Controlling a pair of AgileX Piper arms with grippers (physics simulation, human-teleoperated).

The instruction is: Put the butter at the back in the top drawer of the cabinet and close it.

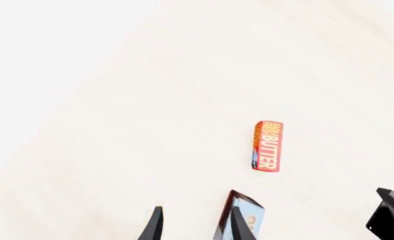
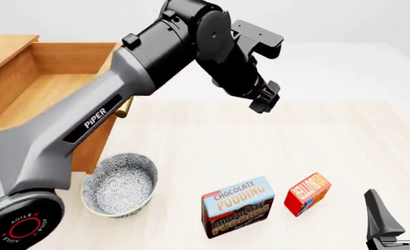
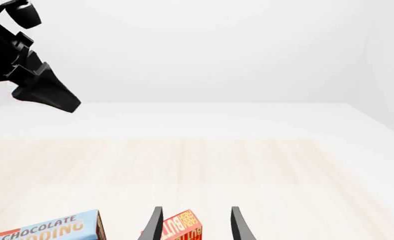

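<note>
The warm-brown wooden cabinet (image 2: 24, 99) has its top drawer (image 2: 59, 78) open. Your left gripper (image 2: 264, 101) hangs high, empty, fingers parted, the patterned bowl (image 2: 119, 183) off to the left; descending, you could clip the light-blue chocolate pudding box (image 2: 238, 207) just beside the small red butter box (image 2: 307, 193). The right gripper (image 2: 397, 208), spread wide, is partly cut off.

The cabinet (image 2: 24, 99) is cut off at the left edge, its lower drawers hidden by the left arm. Only the right gripper's (image 2: 399, 208) fingers show.
</note>
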